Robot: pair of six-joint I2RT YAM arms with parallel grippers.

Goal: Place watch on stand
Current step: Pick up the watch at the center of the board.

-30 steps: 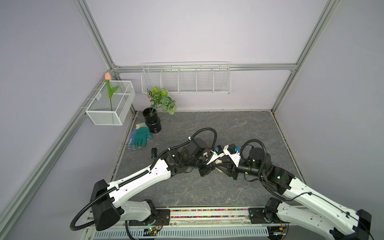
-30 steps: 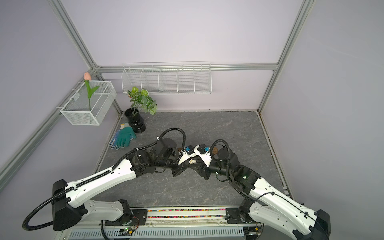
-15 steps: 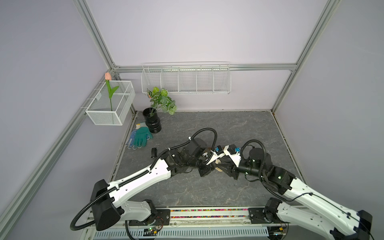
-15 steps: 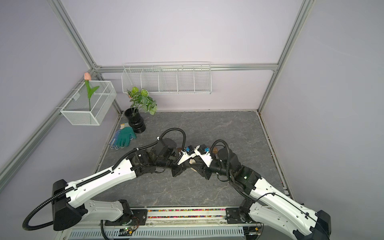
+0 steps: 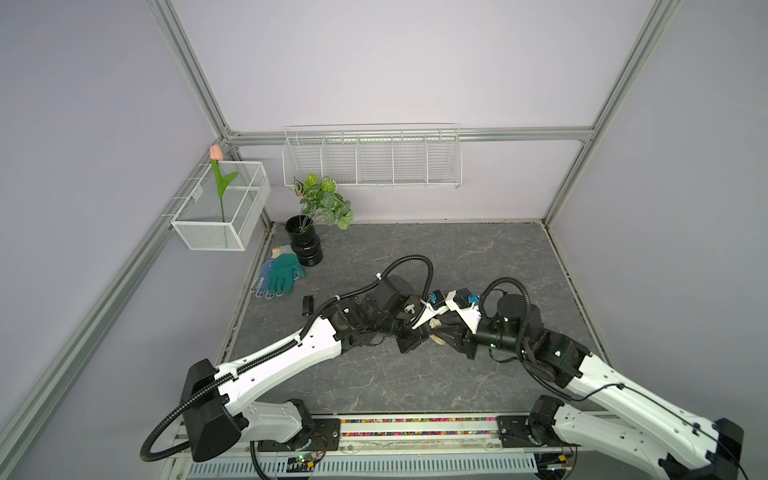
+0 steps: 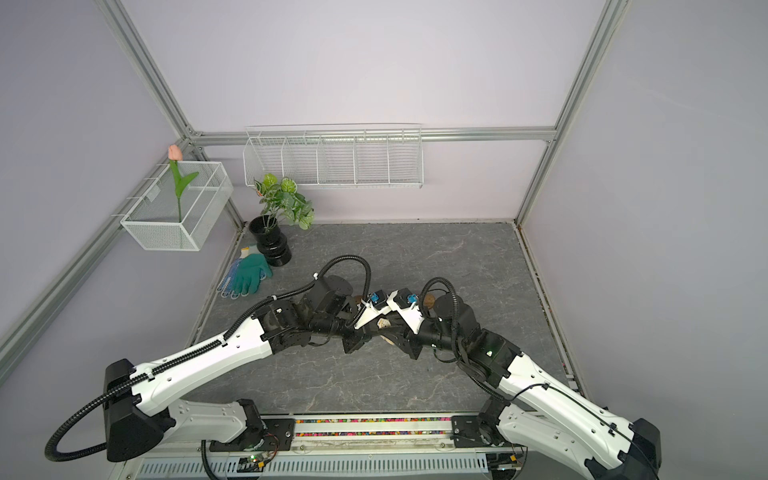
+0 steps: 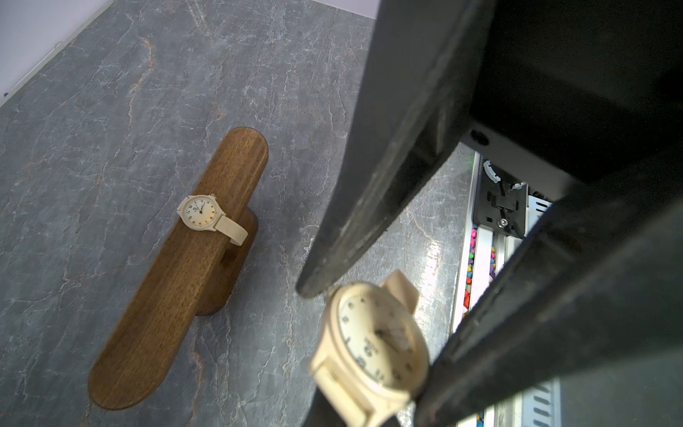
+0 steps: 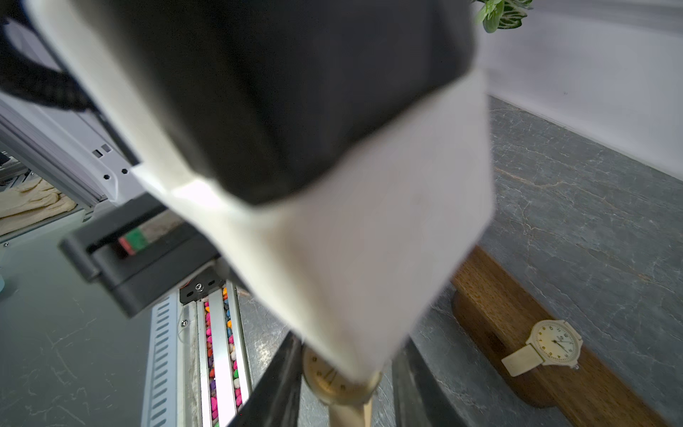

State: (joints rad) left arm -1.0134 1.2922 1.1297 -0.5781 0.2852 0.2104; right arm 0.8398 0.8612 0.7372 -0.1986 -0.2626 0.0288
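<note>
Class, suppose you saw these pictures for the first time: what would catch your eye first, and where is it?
The two white-and-black arms, left arm and right arm, meet nose to nose at mid-table around a cream watch, which sits clamped in the left gripper. Beside it stands a brown wooden stand with a second watch lying across its bar.

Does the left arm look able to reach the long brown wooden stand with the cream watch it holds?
Probably yes. The brown wooden stand lies close by the left gripper, with bare wood either side of its mounted cream watch. The right gripper, flanking the held cream watch, might get in the way.
</note>
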